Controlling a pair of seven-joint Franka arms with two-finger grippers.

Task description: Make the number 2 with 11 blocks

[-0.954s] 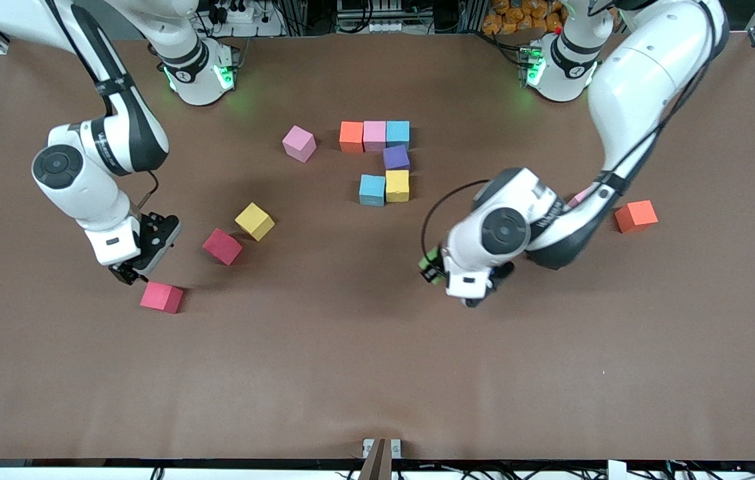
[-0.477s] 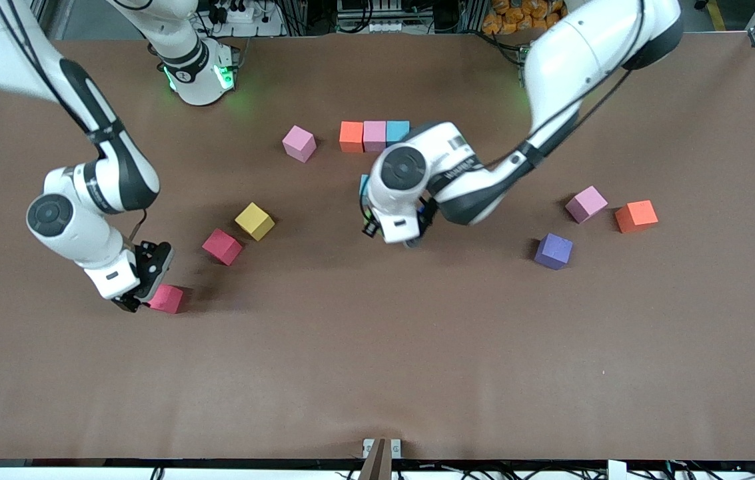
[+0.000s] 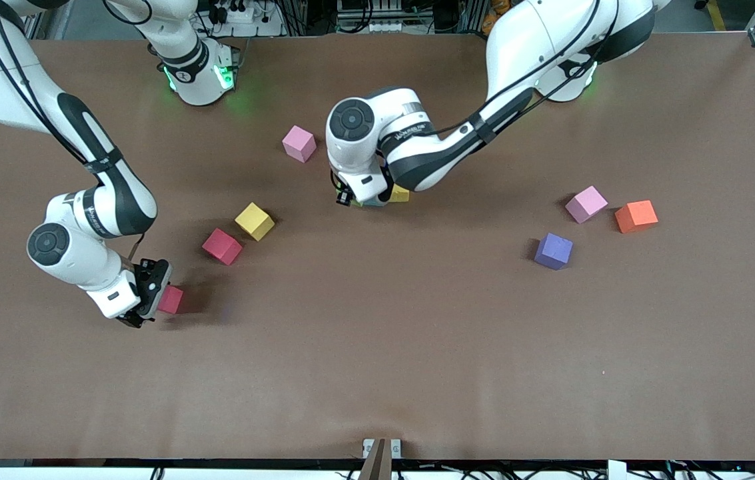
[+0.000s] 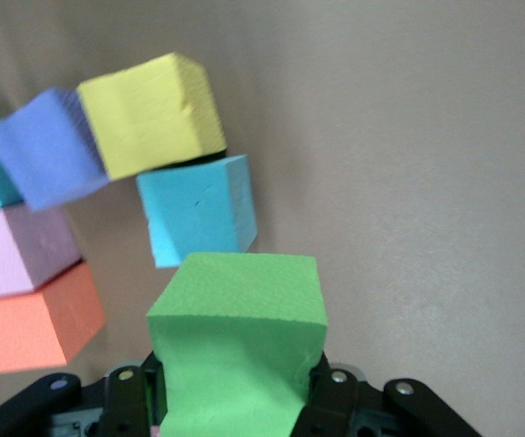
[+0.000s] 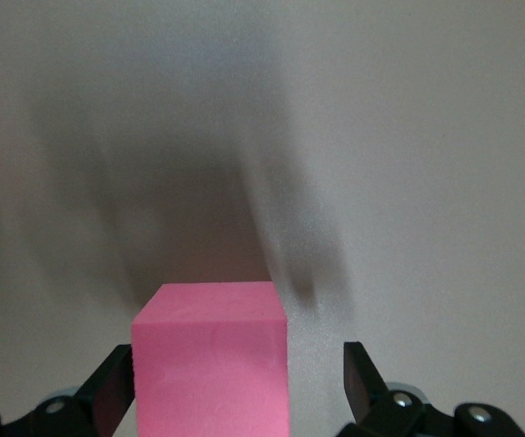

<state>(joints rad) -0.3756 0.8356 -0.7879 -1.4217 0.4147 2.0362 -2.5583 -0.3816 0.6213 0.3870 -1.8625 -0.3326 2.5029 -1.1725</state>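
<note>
The partial number 2 shows in the left wrist view as an orange block (image 4: 35, 319), a pink one (image 4: 21, 250), a purple one (image 4: 48, 146), a yellow one (image 4: 148, 114) and a light blue one (image 4: 198, 218). My left gripper (image 4: 235, 396) is shut on a green block (image 4: 235, 337), squeezing it, just beside the light blue block. In the front view the left hand (image 3: 357, 190) hides most of the digit; only the yellow block's corner (image 3: 401, 195) shows. My right gripper (image 5: 239, 378) is open and low at the table, its fingers either side of a pink-red block (image 5: 212, 360) (image 3: 170, 299).
Loose blocks toward the right arm's end: pink (image 3: 300, 143), yellow (image 3: 254, 221), red (image 3: 222, 247). Toward the left arm's end lie purple (image 3: 554, 251), pink (image 3: 586, 204) and orange (image 3: 636, 216) blocks. Bare brown table (image 3: 377, 347) fills the part nearer the camera.
The left arm has swung with the green block from nearer the camera over to the digit. The right gripper has come down around the pink-red block.
</note>
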